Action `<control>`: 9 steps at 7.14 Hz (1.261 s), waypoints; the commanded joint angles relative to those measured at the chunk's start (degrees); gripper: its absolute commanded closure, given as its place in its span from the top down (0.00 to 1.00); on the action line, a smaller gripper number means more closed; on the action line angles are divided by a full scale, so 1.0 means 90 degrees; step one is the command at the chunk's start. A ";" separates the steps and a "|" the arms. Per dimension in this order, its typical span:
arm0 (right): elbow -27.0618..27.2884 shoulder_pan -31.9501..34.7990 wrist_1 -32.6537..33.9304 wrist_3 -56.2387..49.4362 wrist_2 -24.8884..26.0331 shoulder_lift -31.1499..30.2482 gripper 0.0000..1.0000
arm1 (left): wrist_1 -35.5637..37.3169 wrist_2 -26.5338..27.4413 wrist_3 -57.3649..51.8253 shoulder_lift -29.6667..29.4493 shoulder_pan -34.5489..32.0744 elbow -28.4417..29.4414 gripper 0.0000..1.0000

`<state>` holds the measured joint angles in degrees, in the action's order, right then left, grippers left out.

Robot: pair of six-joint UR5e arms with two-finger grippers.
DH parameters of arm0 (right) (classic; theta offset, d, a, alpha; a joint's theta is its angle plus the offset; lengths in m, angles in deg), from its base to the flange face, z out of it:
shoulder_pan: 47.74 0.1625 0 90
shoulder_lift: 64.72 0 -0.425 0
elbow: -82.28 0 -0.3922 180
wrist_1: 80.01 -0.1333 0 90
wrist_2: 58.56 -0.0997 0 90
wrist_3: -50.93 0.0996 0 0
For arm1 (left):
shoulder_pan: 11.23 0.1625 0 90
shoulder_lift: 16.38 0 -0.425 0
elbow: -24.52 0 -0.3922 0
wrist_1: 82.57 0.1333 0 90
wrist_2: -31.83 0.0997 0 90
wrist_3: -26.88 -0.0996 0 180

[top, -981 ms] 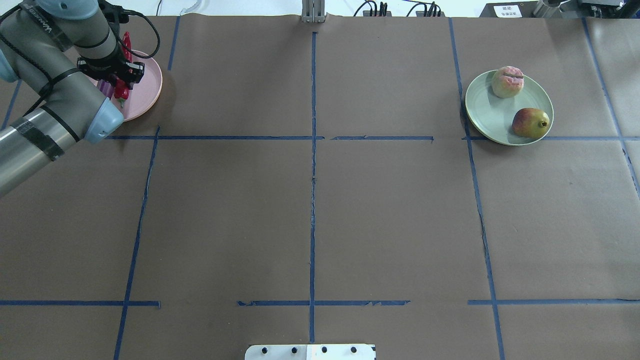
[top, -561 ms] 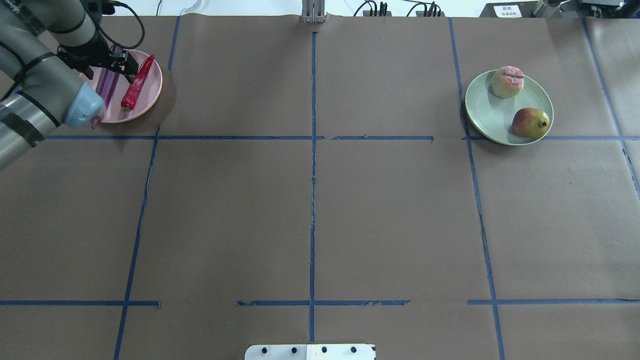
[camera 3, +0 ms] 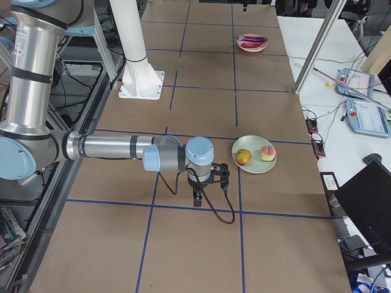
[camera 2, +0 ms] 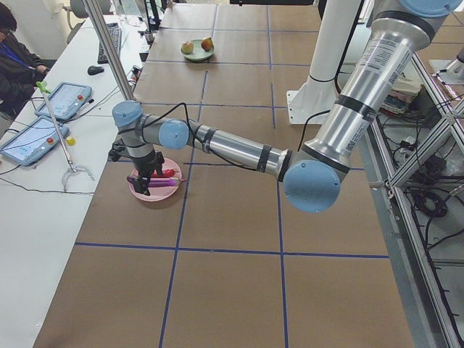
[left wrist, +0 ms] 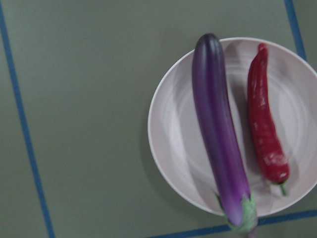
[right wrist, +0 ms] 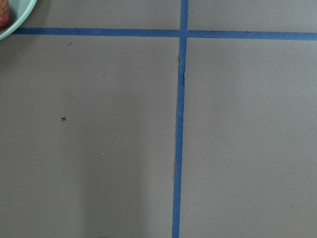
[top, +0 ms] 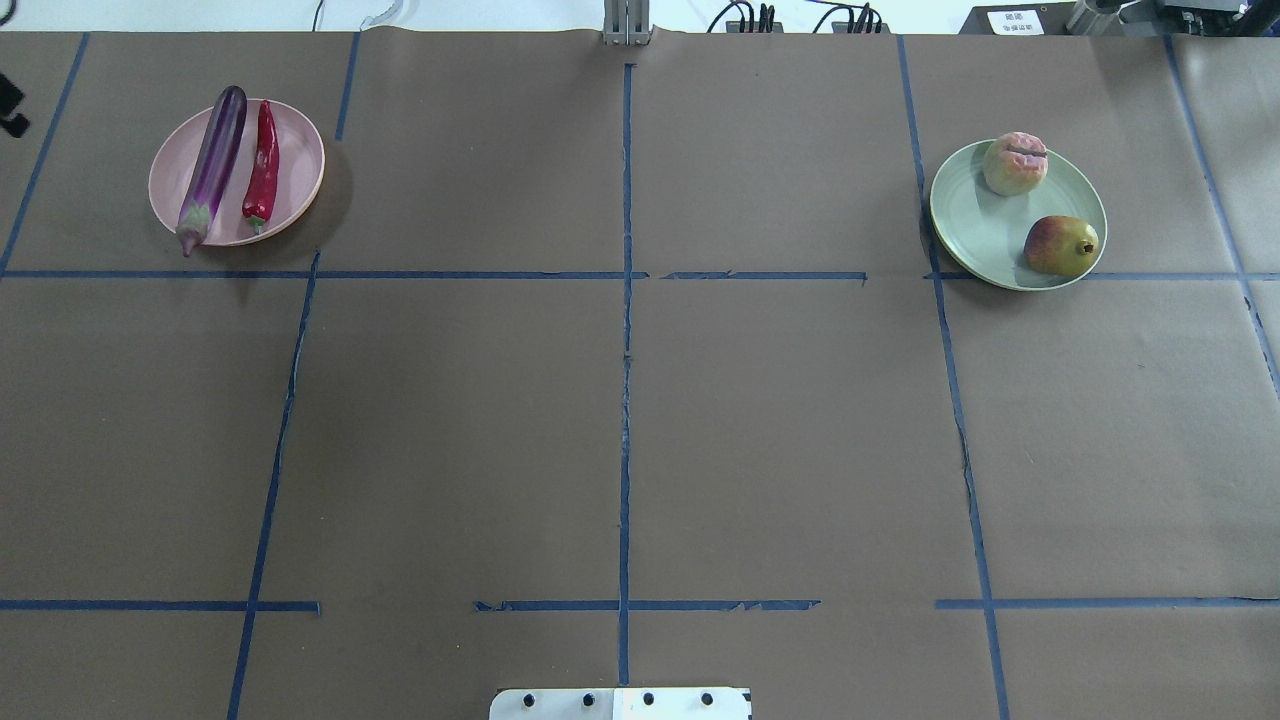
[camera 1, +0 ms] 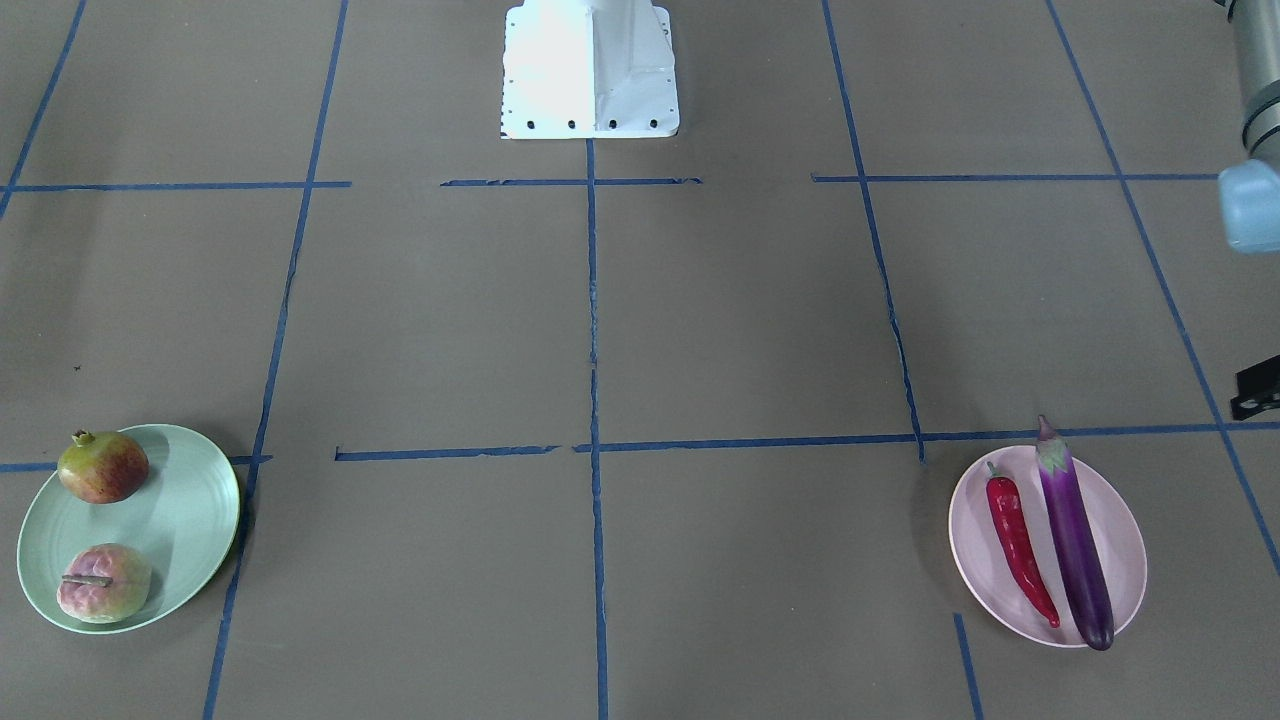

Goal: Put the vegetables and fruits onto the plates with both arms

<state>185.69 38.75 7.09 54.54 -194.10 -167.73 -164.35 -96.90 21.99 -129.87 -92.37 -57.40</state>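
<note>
Since left arm (camera 1: 1262, 80) withdrew, chili pepper (top: 262, 165) lies straighter

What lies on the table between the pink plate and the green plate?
No object. Between the pink plate and the green plate there is only brown paper crossed by blue tape lines. The overhead view shows it; the front-facing view agrees.

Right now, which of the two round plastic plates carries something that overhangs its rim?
The pale pink plate: its long glossy purple eggplant pokes past the rim. On the pale mint green plate, the round pomegranate and bumpy pinkish fruit sit inside.
</note>
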 commanded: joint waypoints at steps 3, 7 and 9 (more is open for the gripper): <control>0.0005 0.0000 0.0000 -0.0001 0.0001 0.0000 1.00 | 0.0202 -0.0908 -0.1117 0.2390 -0.1287 -0.1247 1.00; 0.0024 0.0000 0.0000 -0.0001 0.0001 0.0000 1.00 | 0.0151 -0.0862 -0.1184 0.2785 -0.1278 -0.1551 1.00; 0.0015 0.0000 0.0000 -0.0001 -0.0008 -0.0010 1.00 | 0.0151 -0.0716 -0.1165 0.2979 -0.1268 -0.1561 1.00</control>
<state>185.89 38.75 7.09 54.48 -194.11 -167.78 -163.00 -103.98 11.47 -104.07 -103.82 -71.10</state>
